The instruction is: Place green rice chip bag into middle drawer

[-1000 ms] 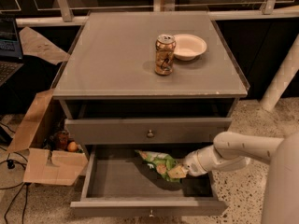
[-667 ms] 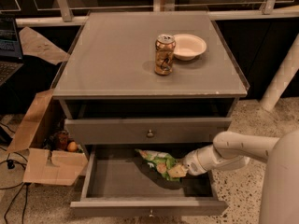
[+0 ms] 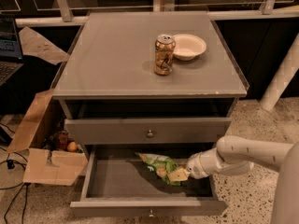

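The green rice chip bag (image 3: pixel 158 164) lies inside the open middle drawer (image 3: pixel 112 183), toward its right half, crinkled, green and white with tan chip images. My gripper (image 3: pixel 183 172) reaches in from the right on a white arm and sits at the bag's right end, touching it. The gripper's tip is partly hidden by the bag. The drawer is pulled out, with its small knob (image 3: pixel 150 213) at the front edge.
The upper grey drawer front (image 3: pixel 148 130) with a knob is closed. On the cabinet top stand a brown-gold can (image 3: pixel 164 54) and a white bowl (image 3: pixel 188 46). An open cardboard box (image 3: pixel 46 153) sits on the floor at left. A white post (image 3: pixel 282 73) stands at right.
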Controlling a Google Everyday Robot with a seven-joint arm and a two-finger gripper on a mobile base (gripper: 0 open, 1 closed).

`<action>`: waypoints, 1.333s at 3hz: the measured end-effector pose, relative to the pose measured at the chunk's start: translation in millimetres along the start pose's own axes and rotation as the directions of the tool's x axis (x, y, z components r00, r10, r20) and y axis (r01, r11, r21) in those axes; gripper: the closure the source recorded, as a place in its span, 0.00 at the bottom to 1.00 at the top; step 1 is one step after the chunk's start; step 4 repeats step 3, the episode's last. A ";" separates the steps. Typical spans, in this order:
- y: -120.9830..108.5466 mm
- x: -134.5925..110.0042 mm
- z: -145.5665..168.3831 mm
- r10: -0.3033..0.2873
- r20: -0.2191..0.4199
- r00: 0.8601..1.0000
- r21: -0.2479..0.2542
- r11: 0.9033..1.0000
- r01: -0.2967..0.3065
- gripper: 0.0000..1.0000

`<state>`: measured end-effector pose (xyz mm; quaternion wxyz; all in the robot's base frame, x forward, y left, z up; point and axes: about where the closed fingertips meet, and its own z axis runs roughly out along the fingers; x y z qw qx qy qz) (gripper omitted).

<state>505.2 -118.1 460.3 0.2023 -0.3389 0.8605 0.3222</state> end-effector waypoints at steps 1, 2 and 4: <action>5.0 -1.0 -8.1 -0.018 0.030 0.999 0.033 0.999 0.017 0.16; 5.1 -1.0 -8.4 -0.019 0.032 0.999 0.035 0.999 0.017 0.00; 5.1 -1.0 -8.4 -0.019 0.032 0.999 0.035 0.999 0.017 0.00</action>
